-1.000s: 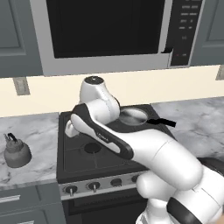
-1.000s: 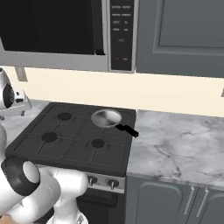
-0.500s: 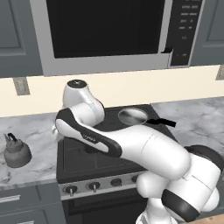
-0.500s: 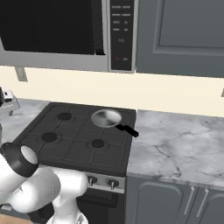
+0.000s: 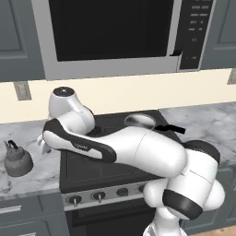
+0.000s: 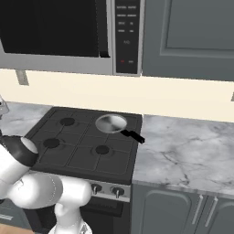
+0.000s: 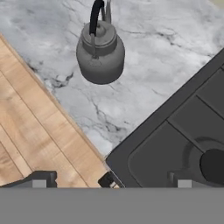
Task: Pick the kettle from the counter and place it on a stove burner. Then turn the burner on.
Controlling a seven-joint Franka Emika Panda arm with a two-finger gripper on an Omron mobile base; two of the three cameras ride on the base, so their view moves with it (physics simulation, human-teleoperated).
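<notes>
The small squat grey metal kettle (image 7: 100, 54) is seen on the veined marble counter (image 7: 144, 83), well ahead of the spread, empty claw (image 7: 109, 183). It is judged rigid, light, slippery-domed; the thin black arched handle (image 7: 95, 17) is best grasped.

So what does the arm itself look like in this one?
The arm has glossy white, rounded shells with dark grey bands at the joints and a dark strip with small lettering on one link. The end effector has two small dark finger tips.
</notes>
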